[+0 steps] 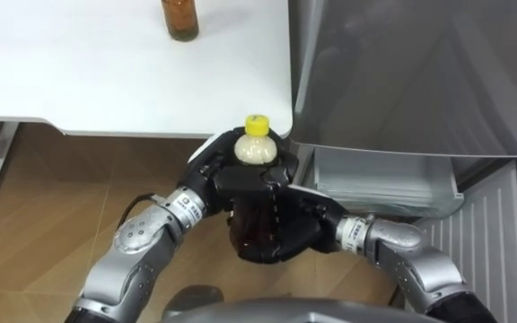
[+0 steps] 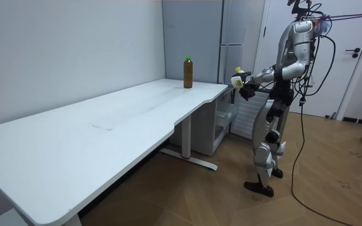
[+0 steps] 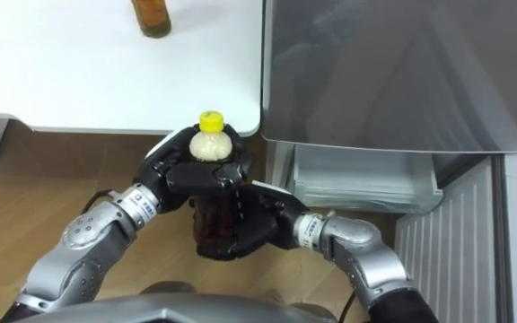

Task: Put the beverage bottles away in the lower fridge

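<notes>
I hold the yellow-capped bottle (image 1: 257,148) with both hands in front of me, my left hand (image 1: 227,179) curled round its top and my right hand (image 1: 290,229) round its lower body, just off the table (image 1: 106,81) corner. I judge this the carry step. Next I need to lower it into the open lower fridge (image 1: 384,184), ducking under the upper door (image 1: 420,72). A second bottle (image 1: 179,18) stands on the table.
</notes>
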{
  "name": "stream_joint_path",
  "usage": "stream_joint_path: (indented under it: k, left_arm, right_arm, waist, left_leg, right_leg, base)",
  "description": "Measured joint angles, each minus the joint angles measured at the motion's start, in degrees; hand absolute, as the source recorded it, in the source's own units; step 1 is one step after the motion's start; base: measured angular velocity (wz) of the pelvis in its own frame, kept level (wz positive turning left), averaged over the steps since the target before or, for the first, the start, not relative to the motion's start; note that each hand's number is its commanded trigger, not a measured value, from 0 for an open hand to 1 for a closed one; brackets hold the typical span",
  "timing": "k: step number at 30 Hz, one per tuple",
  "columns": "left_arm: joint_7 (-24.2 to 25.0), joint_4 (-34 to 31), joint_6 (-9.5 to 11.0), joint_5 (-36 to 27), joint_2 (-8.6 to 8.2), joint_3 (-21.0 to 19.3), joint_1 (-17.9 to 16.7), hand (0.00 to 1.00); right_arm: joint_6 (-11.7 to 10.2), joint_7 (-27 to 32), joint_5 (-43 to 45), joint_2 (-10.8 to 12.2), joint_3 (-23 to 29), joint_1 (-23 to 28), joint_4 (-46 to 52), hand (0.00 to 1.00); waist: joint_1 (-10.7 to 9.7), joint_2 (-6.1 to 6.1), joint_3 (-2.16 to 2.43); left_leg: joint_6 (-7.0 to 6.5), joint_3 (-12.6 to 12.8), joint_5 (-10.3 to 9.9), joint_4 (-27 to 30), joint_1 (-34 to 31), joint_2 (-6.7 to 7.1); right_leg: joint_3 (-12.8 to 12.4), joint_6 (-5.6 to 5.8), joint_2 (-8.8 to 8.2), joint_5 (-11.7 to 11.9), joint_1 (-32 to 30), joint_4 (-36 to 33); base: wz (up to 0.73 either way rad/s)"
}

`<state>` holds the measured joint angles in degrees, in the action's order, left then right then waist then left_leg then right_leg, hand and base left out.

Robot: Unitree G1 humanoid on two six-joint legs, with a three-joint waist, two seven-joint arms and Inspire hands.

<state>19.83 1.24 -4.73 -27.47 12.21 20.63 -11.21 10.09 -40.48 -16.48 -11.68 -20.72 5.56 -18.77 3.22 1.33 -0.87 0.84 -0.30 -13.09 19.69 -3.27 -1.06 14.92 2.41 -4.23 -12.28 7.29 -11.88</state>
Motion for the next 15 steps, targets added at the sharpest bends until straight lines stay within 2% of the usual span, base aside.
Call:
stream_joint_path:
  k: [3,15]
  left_arm:
    - [0.7,0.0,-0.2,-1.4,-0.03,0.6,0.0,1.0]
    - [1.7,0.0,-0.2,-4.7,-0.24,1.3,0.3,1.0]
  right_arm:
    - [-0.3,-0.2,0.1,-0.8,-0.6,0.0,0.0,1.0]
    - [-0.5,-0.4,0.1,-0.5,-1.8,0.0,1.8,1.0]
  waist:
    - [0.0,-0.03,-0.02]
    - [0.1,-0.2,-0.14]
  left_leg:
    - [0.0,0.0,0.0,-0.1,0.0,-0.01]
    - [0.0,0.0,0.0,-0.2,0.0,0.0]
  right_leg:
    - [0.0,0.0,0.02,0.0,-0.1,0.0]
    - [-0.1,0.0,0.03,0.0,-0.1,0.0]
  base:
    - [0.0]
    - [0.0]
